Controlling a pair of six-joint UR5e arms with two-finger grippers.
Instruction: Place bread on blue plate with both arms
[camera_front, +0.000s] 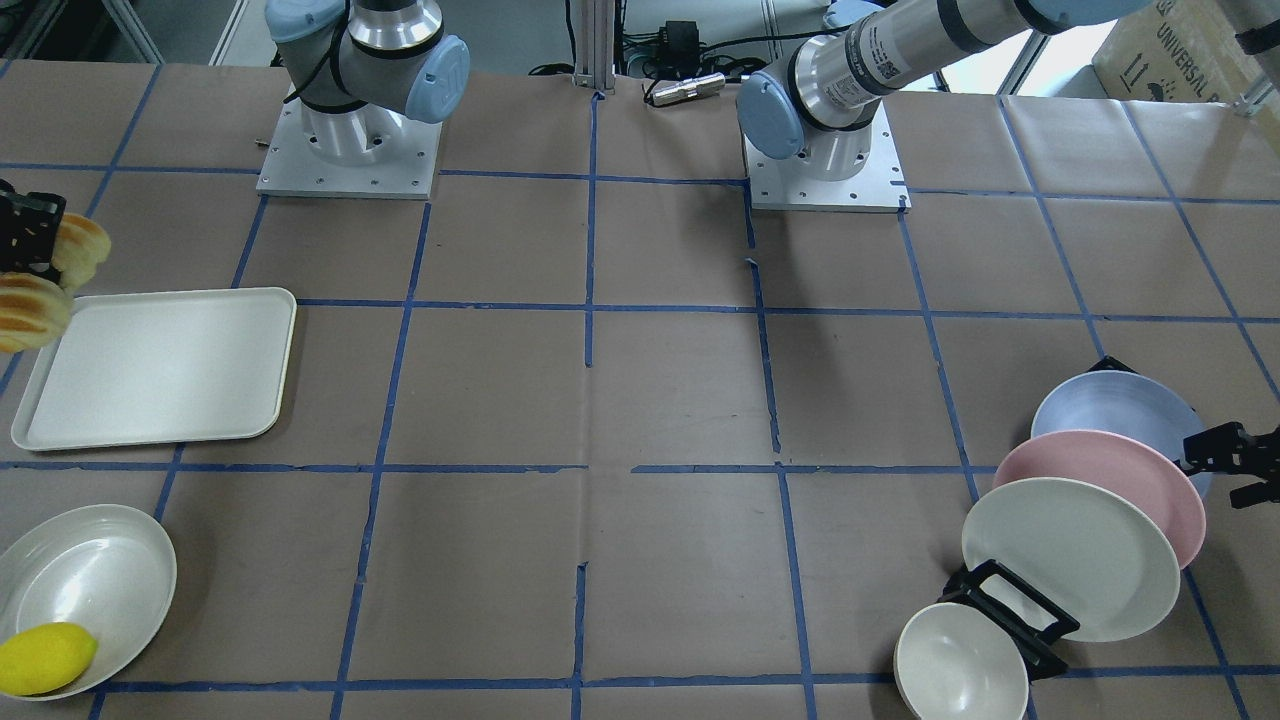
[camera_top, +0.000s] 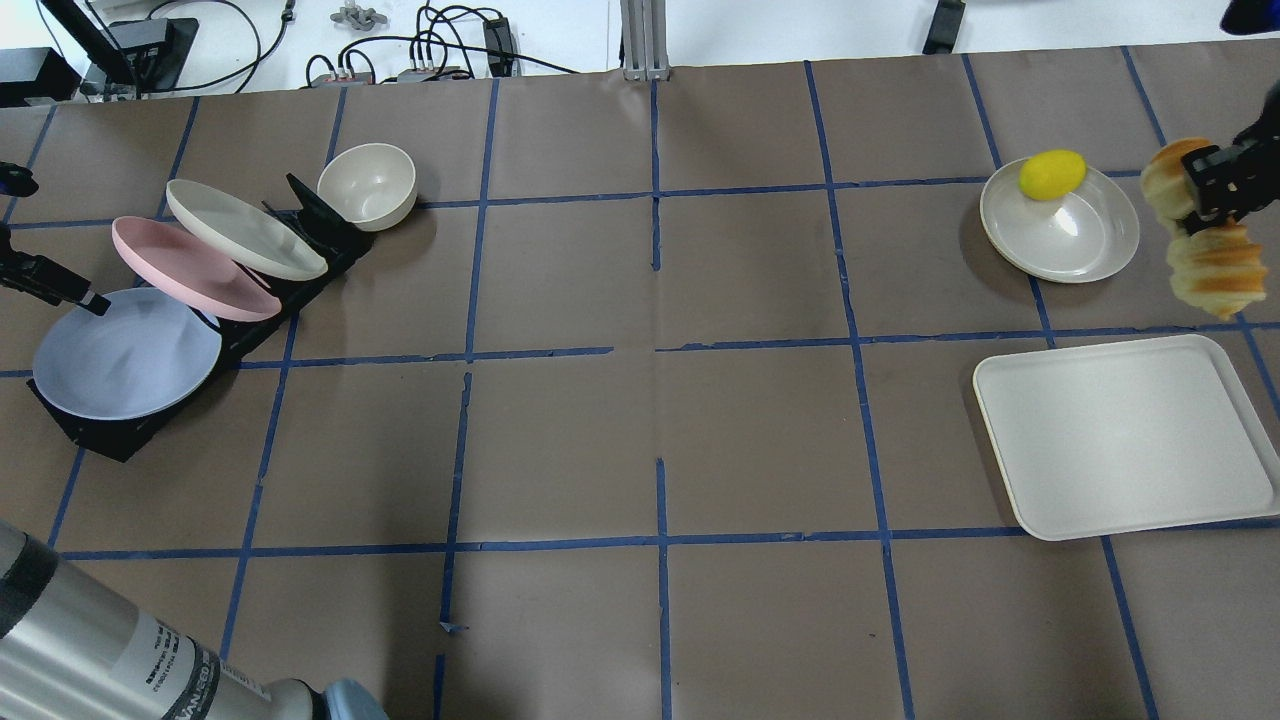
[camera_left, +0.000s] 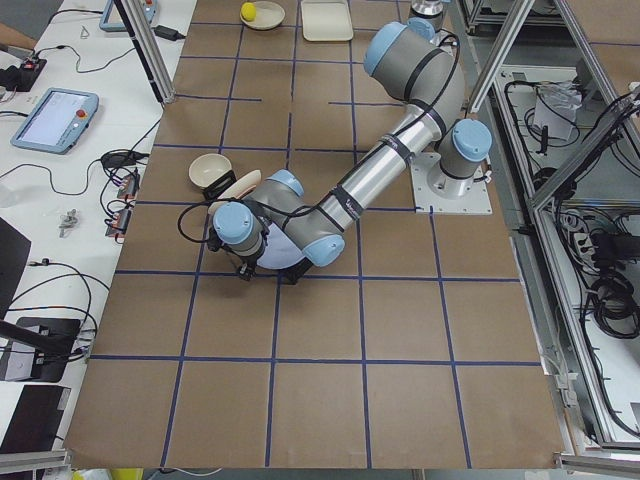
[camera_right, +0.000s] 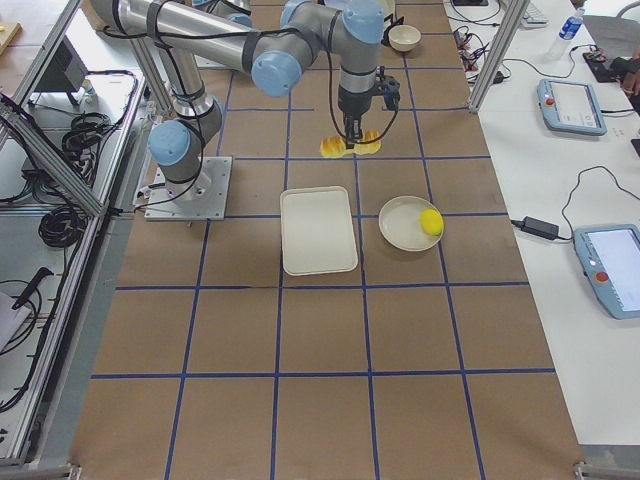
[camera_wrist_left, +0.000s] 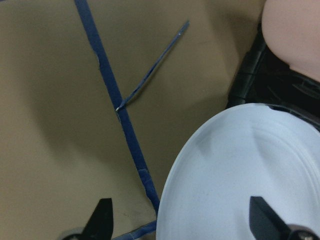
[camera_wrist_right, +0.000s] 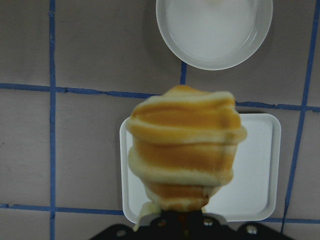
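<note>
The bread, ribbed orange and cream, hangs bent in my right gripper, which is shut on its middle and holds it above the table past the tray's far corner. It also shows in the right wrist view and at the front view's left edge. The blue plate leans in a black rack at the far left. My left gripper is open. Its fingertips straddle the blue plate's rim.
A pink plate and a cream plate lean in the same rack, with a cream bowl beyond. A white tray lies at the right. A white dish beyond it holds a lemon.
</note>
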